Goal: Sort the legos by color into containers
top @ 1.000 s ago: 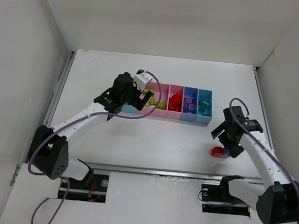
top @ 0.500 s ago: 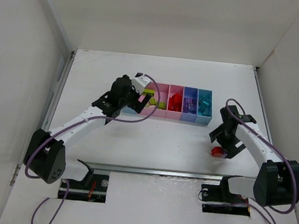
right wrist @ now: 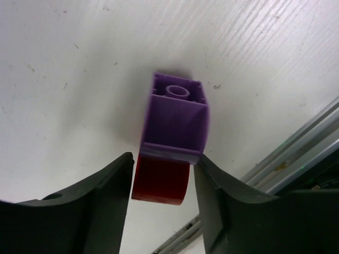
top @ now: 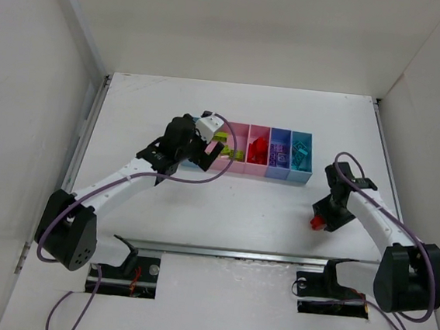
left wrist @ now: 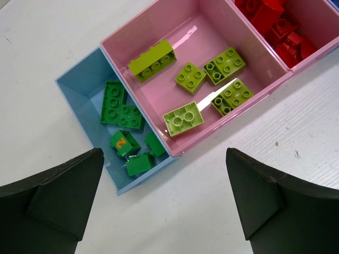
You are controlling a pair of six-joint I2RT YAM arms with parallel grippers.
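Top view: the right end effector [top: 327, 215] is down on one purple-and-red stack [top: 319, 222]. The stack sits on the counter [top: 239, 206] near the front rail, well apart from the tray row [top: 266, 172]. The left end effector [top: 209, 144] hovers over the row's left end. I count five trays here; the leftmost is under the arm.

Left wrist: jaws wide, holding nothing. The light blue tray [left wrist: 71, 98] holds about five green legos [left wrist: 121, 106], some joined. The pink tray [left wrist: 175, 32] holds five yellow-green legos [left wrist: 190, 78]. The red legos [left wrist: 270, 16] are cut off by the frame, so no count.

Right wrist: jaws narrow, flanking the stack, which is one purple brick [right wrist: 177, 116] on one red brick [right wrist: 161, 182]. The fingers are at the red brick's sides; I cannot tell if they are clamped.

Step in hand: grasping the stack. The next move needs a firm pinch and a lift. The two colours are joined, so they probably need splitting before binning.
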